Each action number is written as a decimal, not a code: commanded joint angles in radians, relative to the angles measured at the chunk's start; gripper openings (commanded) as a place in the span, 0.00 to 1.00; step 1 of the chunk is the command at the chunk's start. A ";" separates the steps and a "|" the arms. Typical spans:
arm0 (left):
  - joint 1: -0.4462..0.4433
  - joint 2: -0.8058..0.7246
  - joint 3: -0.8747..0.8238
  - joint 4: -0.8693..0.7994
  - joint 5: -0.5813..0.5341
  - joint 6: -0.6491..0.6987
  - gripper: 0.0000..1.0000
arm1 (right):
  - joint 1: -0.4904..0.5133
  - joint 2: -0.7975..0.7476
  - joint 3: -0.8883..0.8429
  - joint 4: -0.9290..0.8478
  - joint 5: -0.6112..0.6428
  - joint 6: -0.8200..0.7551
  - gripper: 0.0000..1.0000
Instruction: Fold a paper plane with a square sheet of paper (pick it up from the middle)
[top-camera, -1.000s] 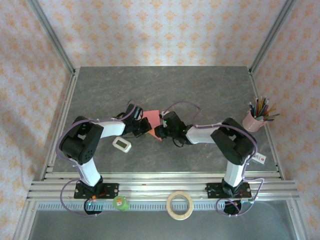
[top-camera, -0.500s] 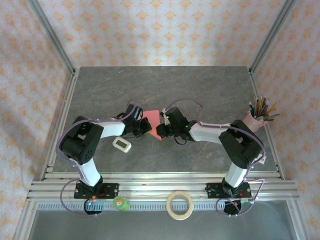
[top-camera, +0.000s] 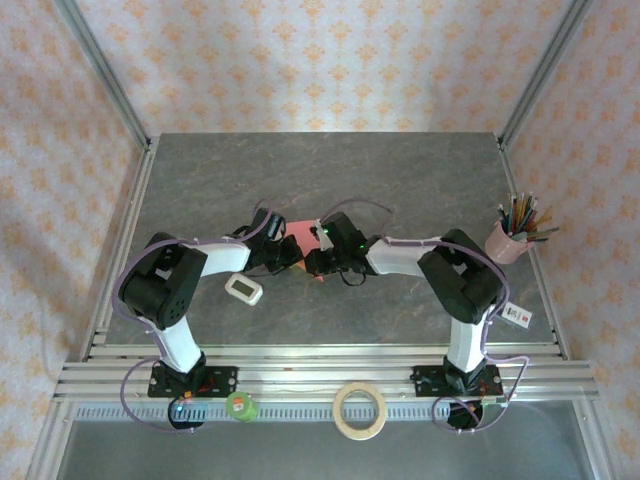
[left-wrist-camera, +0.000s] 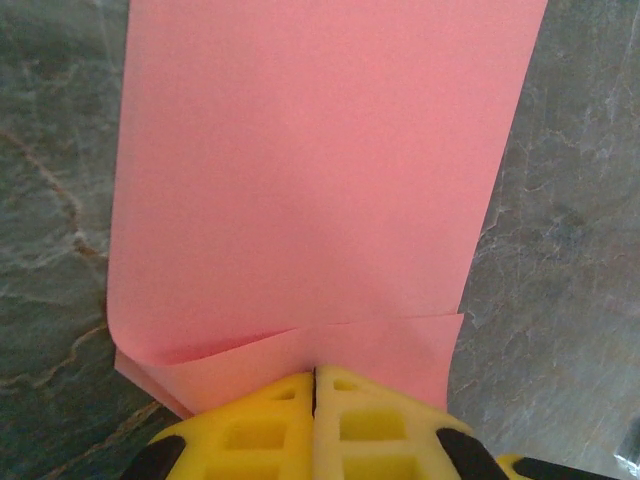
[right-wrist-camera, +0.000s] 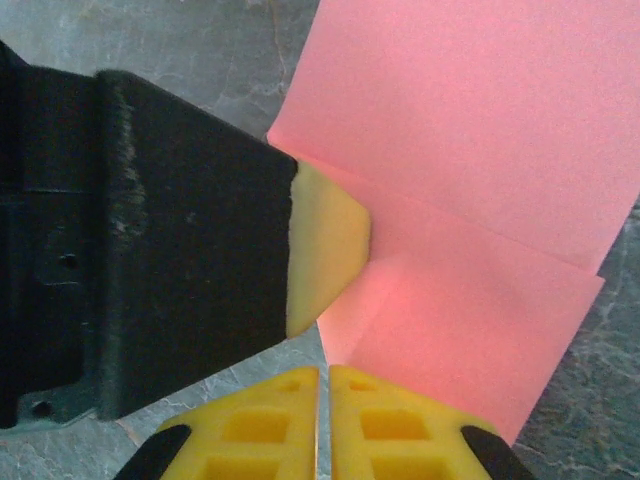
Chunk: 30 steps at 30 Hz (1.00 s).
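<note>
My left gripper (left-wrist-camera: 315, 375) is clenched on the pink sheet of paper (top-camera: 304, 232) at the centre of the overhead frame, while my right gripper (right-wrist-camera: 324, 372) is closed against its corner, grasp unclear.

We found nothing legible. A small white tag (top-camera: 516, 314) with a red mark, at the lower right of the top view, was too small to read, as was the white gadget's (top-camera: 243, 288) face left of centre.

Paper (top-camera: 305, 231) lies between left gripper (left-wrist-camera: 315, 378) and right gripper (right-wrist-camera: 324, 375).
</note>
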<state>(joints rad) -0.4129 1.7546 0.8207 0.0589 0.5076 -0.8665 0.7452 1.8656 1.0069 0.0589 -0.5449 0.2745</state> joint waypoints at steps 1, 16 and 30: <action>-0.006 -0.009 -0.023 -0.027 -0.034 0.007 0.07 | 0.003 0.026 0.024 -0.027 -0.014 0.005 0.12; -0.005 -0.019 -0.038 -0.027 -0.027 0.009 0.08 | 0.002 0.058 0.024 -0.039 -0.017 -0.001 0.11; 0.001 0.025 -0.087 -0.022 -0.075 0.012 0.07 | 0.002 0.001 0.012 -0.175 -0.030 -0.076 0.12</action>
<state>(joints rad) -0.4129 1.7451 0.7803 0.1143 0.5041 -0.8661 0.7452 1.8984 1.0279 0.0021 -0.5667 0.2310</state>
